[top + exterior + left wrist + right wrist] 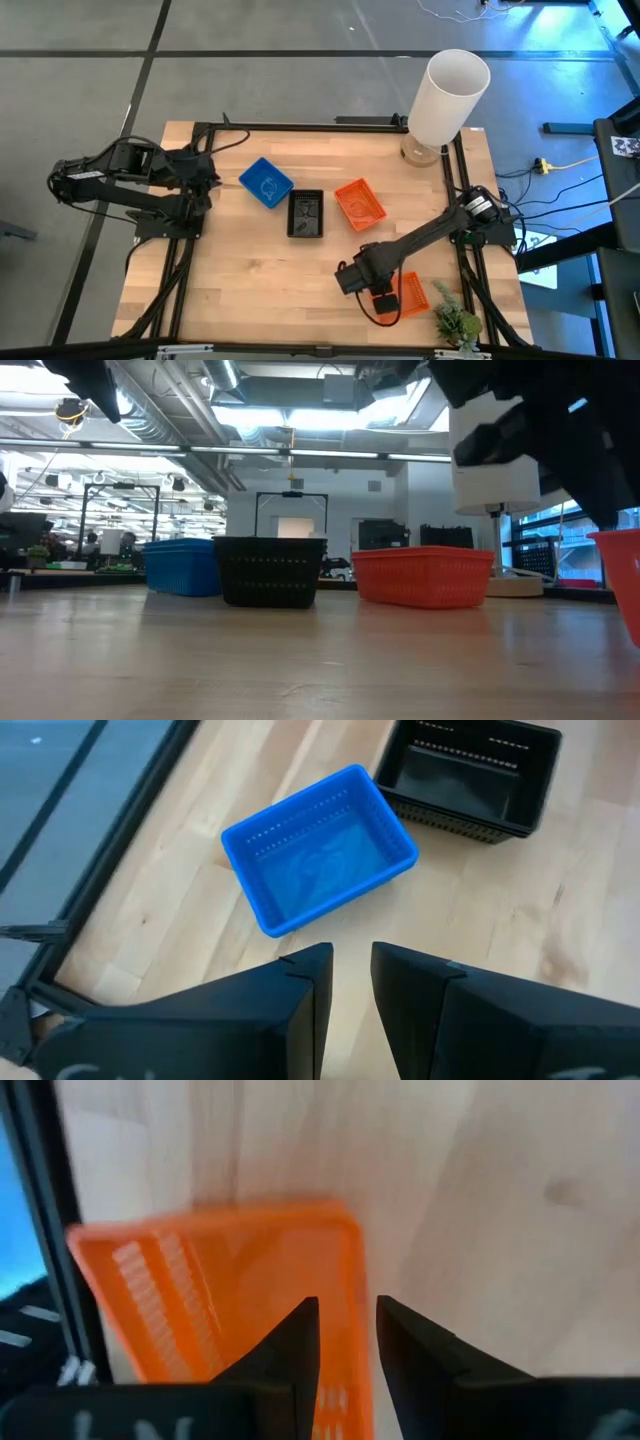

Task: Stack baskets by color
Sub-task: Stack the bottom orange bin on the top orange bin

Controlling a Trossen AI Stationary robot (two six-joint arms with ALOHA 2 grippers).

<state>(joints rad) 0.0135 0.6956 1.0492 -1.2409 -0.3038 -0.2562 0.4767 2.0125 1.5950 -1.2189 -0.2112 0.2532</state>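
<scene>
The left arm is waiting at the left side of the wooden table (250, 290), far to the left of the black basket (305, 214). Its left claw (352, 960) is sitting a little bit open and is holding nothing. It is pointing at the blue basket.

The blue basket (266, 183) is sitting just left of the black basket, close but not touching. It is turned crooked, so its long side is running slantways across the table. Its open side is facing up.

The black basket is lying in the middle of the row. Its long side is pointing from the front of the table to the back. I cannot tell if something is sitting inside it.

Just right of the black basket, an orange basket (359, 203) is lying slantways too, open side up.

A second orange basket (412, 295) is sitting well apart from the black basket, to its right and toward the front edge. The right claw (348, 1305) is hanging over it and hiding part of it. The claw is open, with one finger (290, 1350) on each side of the basket's wall.

A small green plant (455, 322) is standing just right of that basket. A tall white tube (447, 90) is standing far behind the black basket, at the right back corner.
</scene>
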